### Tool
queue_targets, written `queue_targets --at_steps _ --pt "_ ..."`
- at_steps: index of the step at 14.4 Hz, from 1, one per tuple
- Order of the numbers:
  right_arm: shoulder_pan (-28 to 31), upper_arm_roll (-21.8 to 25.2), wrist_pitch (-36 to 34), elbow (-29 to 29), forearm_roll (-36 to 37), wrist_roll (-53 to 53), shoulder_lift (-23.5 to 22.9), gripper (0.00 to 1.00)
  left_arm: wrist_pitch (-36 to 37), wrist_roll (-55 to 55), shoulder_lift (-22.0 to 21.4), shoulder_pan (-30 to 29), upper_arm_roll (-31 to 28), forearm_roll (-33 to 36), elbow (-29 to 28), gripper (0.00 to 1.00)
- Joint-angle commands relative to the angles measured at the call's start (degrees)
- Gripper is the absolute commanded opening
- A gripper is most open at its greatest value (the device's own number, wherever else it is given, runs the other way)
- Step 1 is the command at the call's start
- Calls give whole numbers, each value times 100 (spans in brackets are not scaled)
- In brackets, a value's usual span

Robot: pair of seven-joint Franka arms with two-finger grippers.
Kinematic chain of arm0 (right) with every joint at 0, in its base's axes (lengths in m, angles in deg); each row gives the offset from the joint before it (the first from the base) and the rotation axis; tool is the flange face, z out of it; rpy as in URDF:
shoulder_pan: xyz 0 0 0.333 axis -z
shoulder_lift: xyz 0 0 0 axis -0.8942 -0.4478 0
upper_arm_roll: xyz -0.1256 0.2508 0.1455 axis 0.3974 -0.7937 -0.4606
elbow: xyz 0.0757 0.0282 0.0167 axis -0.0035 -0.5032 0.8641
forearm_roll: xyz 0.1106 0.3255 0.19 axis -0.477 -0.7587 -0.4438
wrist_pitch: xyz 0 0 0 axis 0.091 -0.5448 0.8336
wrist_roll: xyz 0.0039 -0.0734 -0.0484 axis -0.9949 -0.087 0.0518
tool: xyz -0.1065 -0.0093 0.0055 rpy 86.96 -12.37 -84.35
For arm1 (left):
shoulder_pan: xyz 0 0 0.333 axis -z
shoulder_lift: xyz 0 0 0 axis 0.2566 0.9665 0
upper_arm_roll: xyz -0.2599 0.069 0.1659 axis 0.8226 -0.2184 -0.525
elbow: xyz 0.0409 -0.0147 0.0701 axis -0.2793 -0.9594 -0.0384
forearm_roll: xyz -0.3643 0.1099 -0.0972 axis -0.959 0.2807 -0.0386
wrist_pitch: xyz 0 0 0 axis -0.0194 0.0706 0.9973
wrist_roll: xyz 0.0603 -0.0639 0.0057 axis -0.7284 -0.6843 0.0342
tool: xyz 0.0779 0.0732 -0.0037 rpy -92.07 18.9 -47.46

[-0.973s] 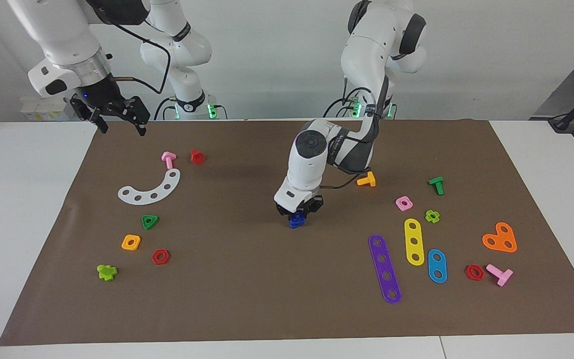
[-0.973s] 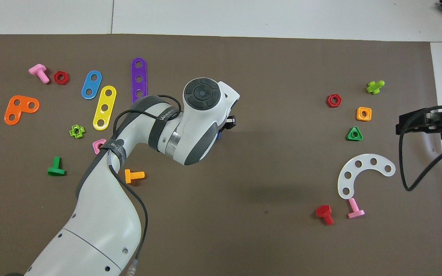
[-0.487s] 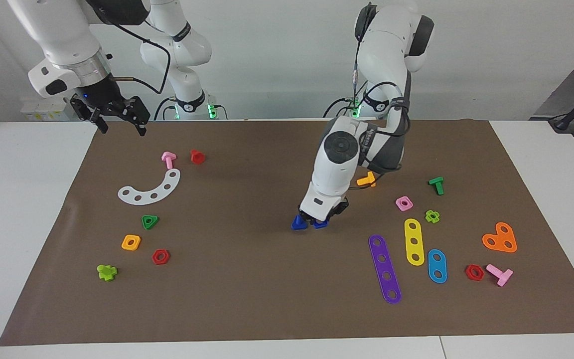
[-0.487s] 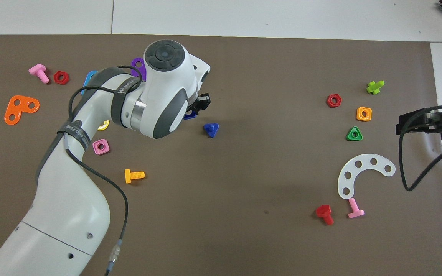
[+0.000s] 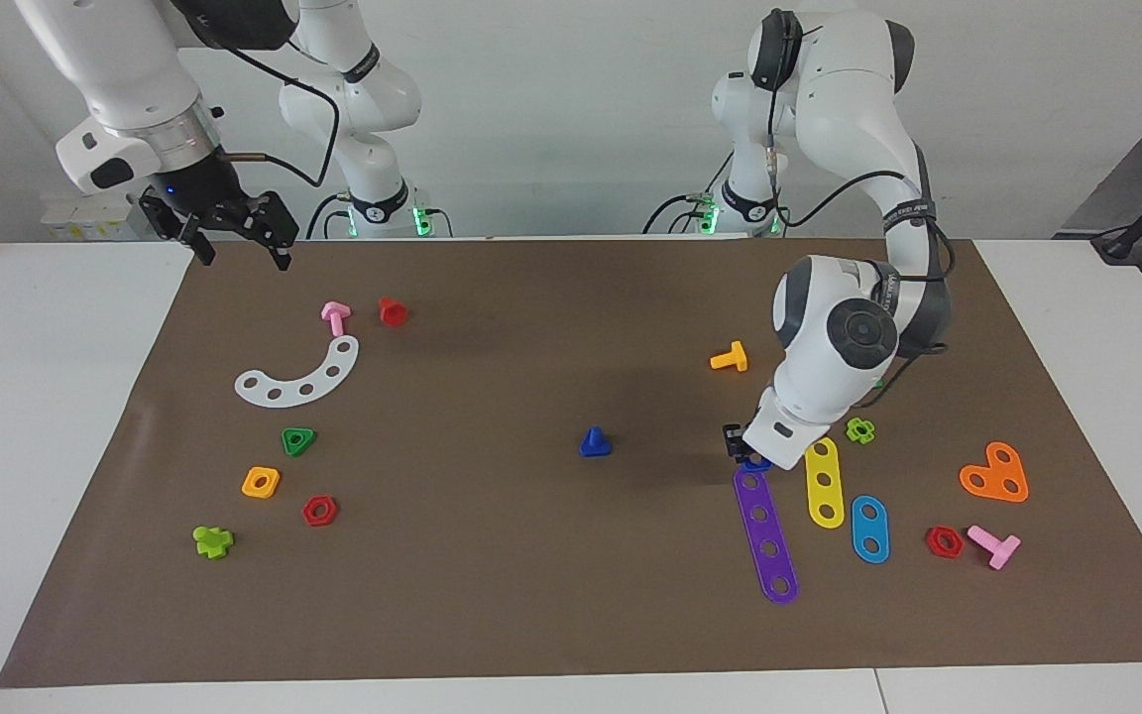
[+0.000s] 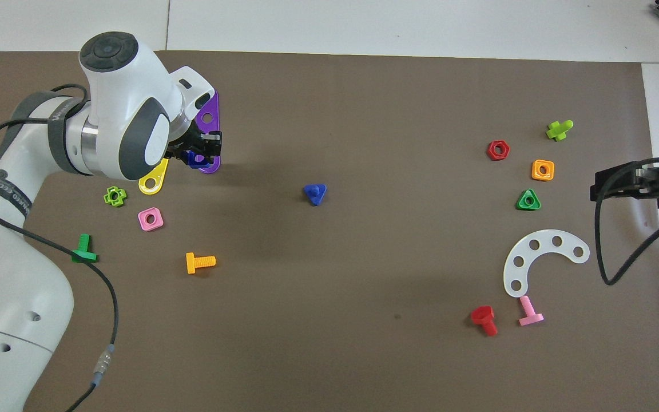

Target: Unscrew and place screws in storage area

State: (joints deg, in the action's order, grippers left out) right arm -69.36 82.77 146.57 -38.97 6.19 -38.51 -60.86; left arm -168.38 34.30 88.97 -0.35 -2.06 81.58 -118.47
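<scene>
The dark-blue screw (image 5: pixel 594 442) with a triangular head lies alone at the middle of the brown mat; it also shows in the overhead view (image 6: pixel 314 193). My left gripper (image 5: pixel 747 454) is shut on a small blue nut (image 5: pixel 756 463) and holds it low over the end of the purple strip (image 5: pixel 767 540) that is nearer to the robots. The overhead view shows the left gripper (image 6: pixel 199 154) with the nut (image 6: pixel 195 159) between its fingers. My right gripper (image 5: pixel 244 258) waits open and empty, raised over the mat's corner at the right arm's end.
Yellow strip (image 5: pixel 824 481), blue strip (image 5: pixel 869 529), orange plate (image 5: pixel 995 473), an orange bolt (image 5: pixel 730 357) and small nuts and bolts lie toward the left arm's end. A white arc (image 5: pixel 300 375) and several nuts and bolts lie toward the right arm's end.
My left gripper left the mat's middle with the blue nut and moved toward the left arm's end, over the purple strip. The blue screw stayed on the mat. The right arm has not moved.
</scene>
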Motion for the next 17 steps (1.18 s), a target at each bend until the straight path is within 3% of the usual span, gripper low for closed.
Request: queue_targets --at_steps 1,4,5,6,7,8,12,15,17 --pt "34 -18 -55 -62 -107 -149 75 100 -465 -445 -593 -89 43 18 -1174 34" --pt "77 -9 -64 -62 -107 -158 75 100 -913 -455 -778 -72 52 18 -1781 35" --pt "87 -9 -64 -62 -107 -157 75 100 -1036 -455 -805 -63 52 18 -1905 43" --pt "87 -9 -82 -62 -107 -157 84 100 -1142 -438 -823 -46 43 18 -2002 58" --pt "87 -9 -82 -62 -107 -157 84 100 -1178 -429 -840 -37 52 18 -2020 88" --pt "78 -18 -56 -88 -116 -166 92 100 -1170 -429 -832 -37 43 18 -1977 100" --pt "16 -61 102 -395 -134 -254 154 100 -968 -464 -928 -299 52 18 -1503 100" --pt "-571 -79 1013 -711 -283 384 84 100 -118 -482 -1042 -712 52 35 -775 100" --pt "-1054 -79 1489 -678 -283 1017 -353 100 436 -621 -1043 -897 43 97 -309 100"
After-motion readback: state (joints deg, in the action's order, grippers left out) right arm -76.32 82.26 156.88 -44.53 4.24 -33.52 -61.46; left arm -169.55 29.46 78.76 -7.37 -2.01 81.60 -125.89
